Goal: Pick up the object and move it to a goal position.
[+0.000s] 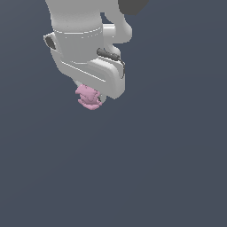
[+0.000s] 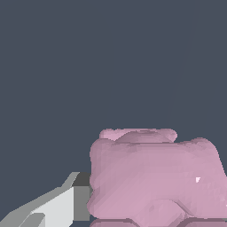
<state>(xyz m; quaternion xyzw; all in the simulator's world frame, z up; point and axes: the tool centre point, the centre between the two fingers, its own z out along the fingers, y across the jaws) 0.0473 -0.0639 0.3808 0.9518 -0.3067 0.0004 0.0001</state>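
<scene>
Currently: gripper (image 1: 91, 95) pinching the object (image 1: 89, 98).
Pink lumpy blob sits at the fingertips under the white hand, upper left of the exterior view; wrist view shows one finger (image 2: 66, 204) pressed against its side, second finger hidden.

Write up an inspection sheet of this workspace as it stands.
Surface: plain dark grey-blue, no markings.
Job's things: one small pale-pink lumpy object, right under the arm's white hand; fills much of the wrist view.
Clutter: nothing seen.
Grippers: gripper at the object; one finger against the object's side, the other hidden; grasp cannot be confirmed.
Cables: a short dark connector and thin cord on the side of the white hand.
Surroundings: nothing seen beyond the flat background; no goal marker visible.
</scene>
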